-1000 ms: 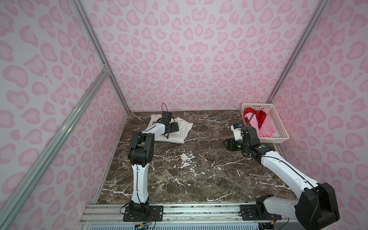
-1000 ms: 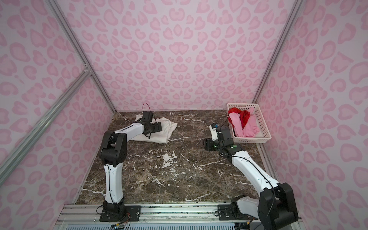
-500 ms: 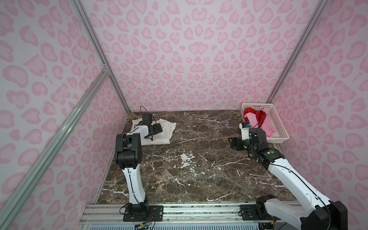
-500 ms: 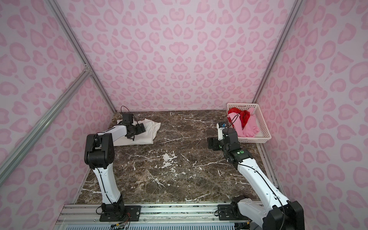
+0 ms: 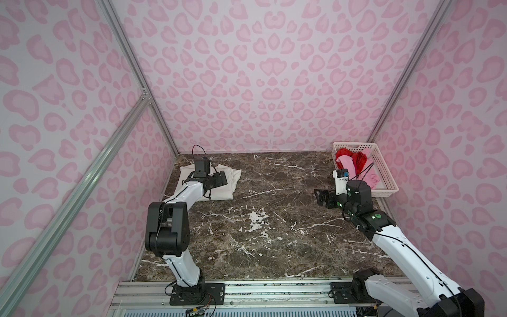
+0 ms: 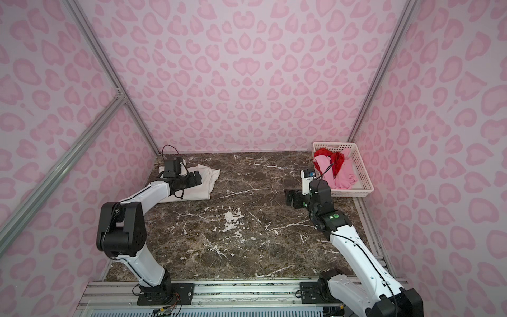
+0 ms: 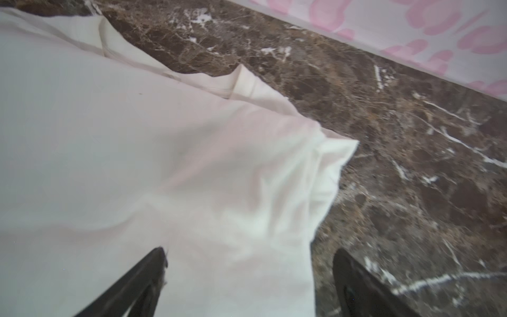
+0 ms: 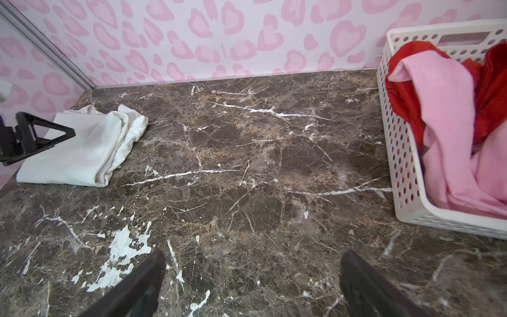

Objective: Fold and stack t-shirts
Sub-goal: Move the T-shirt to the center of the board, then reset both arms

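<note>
Left gripper (image 7: 249, 255) spread over off-white t-shirt (image 7: 131, 153).
Right gripper (image 8: 252, 256) spread, empty; pink t-shirt (image 8: 444, 123) lies in basket beside it.

**Three t-shirts, one basket, two arms**

There are three t-shirts: one off-white t-shirt (image 5: 231, 182), one pink t-shirt (image 5: 372, 179) and one red t-shirt (image 5: 360, 159). There is one white perforated basket (image 5: 384, 193), which holds two of the garments, and one marble table (image 5: 274, 219), which bears the third. Two robot arms are present, the left arm (image 5: 167, 227) and the right arm (image 5: 397, 247). Each carries a single gripper, making two: the left gripper (image 5: 220, 179) and the right gripper (image 5: 320, 196)
</note>
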Robot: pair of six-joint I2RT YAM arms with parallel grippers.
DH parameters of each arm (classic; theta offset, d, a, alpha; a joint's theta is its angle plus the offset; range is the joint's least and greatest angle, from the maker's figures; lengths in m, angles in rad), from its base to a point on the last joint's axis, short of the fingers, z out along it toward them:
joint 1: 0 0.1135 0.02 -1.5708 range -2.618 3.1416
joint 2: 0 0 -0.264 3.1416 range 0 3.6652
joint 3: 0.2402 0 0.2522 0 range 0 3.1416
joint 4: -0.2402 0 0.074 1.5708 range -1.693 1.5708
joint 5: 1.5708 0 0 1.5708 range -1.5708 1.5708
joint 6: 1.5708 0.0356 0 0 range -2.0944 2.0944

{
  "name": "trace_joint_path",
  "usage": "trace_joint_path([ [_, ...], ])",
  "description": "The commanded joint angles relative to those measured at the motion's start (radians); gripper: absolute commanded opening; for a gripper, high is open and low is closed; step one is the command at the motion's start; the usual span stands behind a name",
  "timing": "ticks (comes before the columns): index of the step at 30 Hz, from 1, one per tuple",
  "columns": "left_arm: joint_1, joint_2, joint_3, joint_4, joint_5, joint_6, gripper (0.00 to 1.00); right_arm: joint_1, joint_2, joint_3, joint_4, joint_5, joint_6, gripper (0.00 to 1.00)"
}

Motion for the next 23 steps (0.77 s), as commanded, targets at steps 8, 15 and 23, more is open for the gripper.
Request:
trace_joint_path([
  [8, -0.111, -0.470, -0.411, 0.234, -0.288, 0.084, 0.96, -0.001, 0.047, -0.104, 0.165, 0.012, 0.085, 0.99],
  [15, -0.111, -0.598, -0.604, 0.376, -0.344, 0.163, 0.96, -0.001, 0.168, -0.162, 0.282, 0.100, 0.056, 0.99],
  [23, -0.098, -0.479, -0.717, 0.700, -0.430, 0.222, 0.96, 0.010, 0.057, -0.407, 0.683, 0.360, -0.138, 0.99],
])
